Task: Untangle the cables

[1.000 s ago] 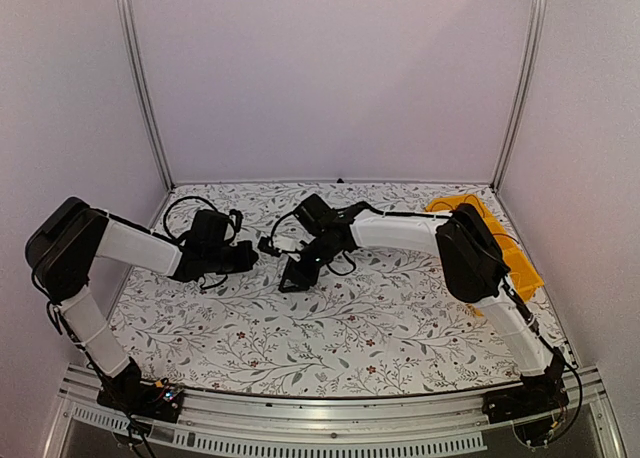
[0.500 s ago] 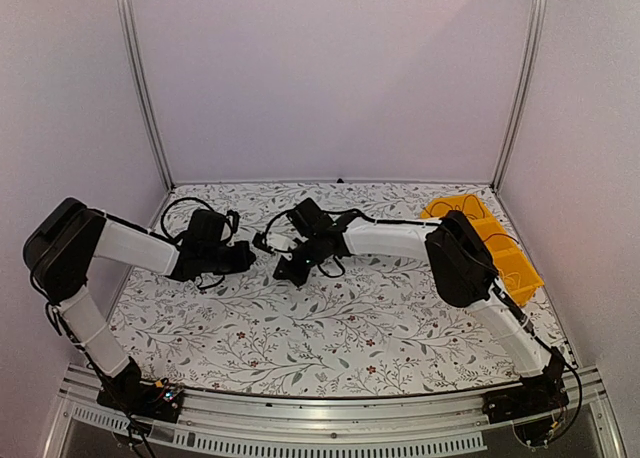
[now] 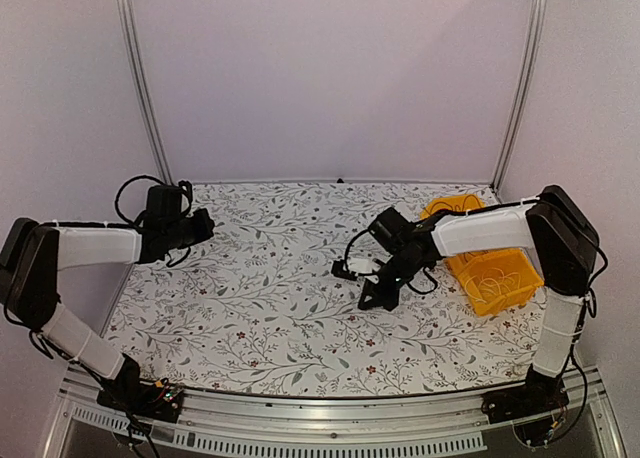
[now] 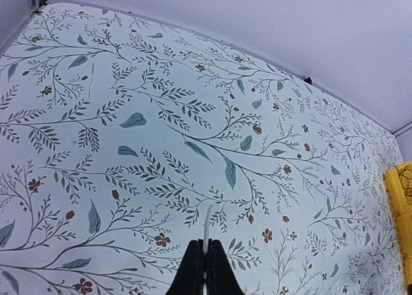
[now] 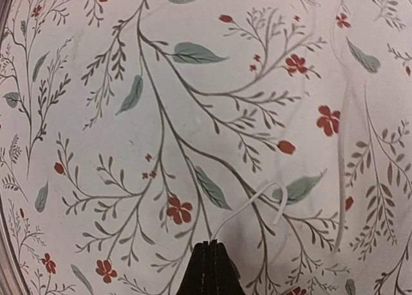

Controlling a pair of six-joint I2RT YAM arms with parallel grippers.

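Note:
In the left wrist view my left gripper (image 4: pixel 206 245) is shut on a thin white cable (image 4: pixel 207 223), whose short end pokes out past the fingertips above the floral table. In the right wrist view my right gripper (image 5: pixel 211 243) is shut on a white cable (image 5: pixel 257 197) too, its free end curling in a small hook just over the cloth. From above, the left gripper (image 3: pixel 207 221) hangs at the back left and the right gripper (image 3: pixel 364 304) right of centre, far apart. Any cable between them is too thin to make out there. Black and red cables are not visible on the table.
A yellow bin (image 3: pixel 520 268) stands at the right edge beside the right arm, with thin wires lying in it; its corner (image 4: pixel 400 211) shows in the left wrist view. Metal frame posts (image 3: pixel 140 88) and pale walls close off the back and sides.
The two arms have pulled apart: the left gripper swung left and back, the right gripper moved right toward the bin. The right gripper's jaws have shut.

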